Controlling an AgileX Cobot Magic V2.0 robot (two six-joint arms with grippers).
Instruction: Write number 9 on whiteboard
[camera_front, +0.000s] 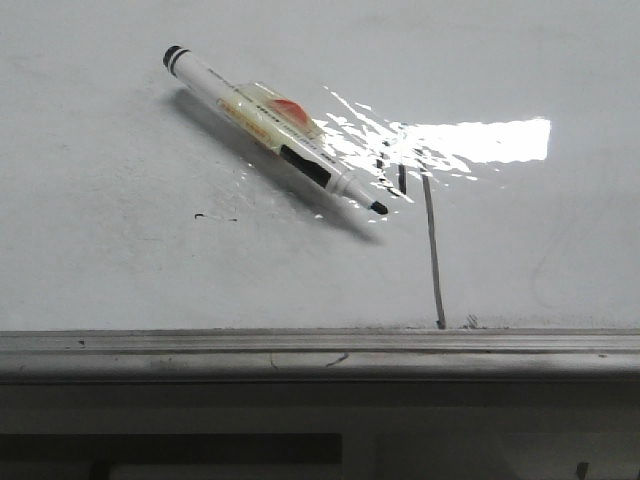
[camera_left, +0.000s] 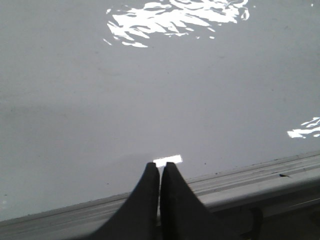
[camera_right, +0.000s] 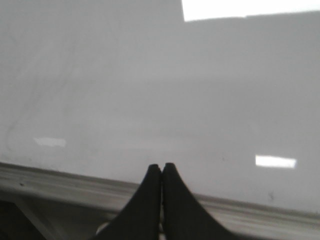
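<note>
Glare washes over the loop of the number 9 on the whiteboard, leaving only its straight tail plain, running down to the rail. A marker lies just beside it. Neither wrist view shows the figure; left gripper and right gripper hold their jaws pressed together, empty, over bare board.

marker lies on whiteboard, number 9 just right.
</note>
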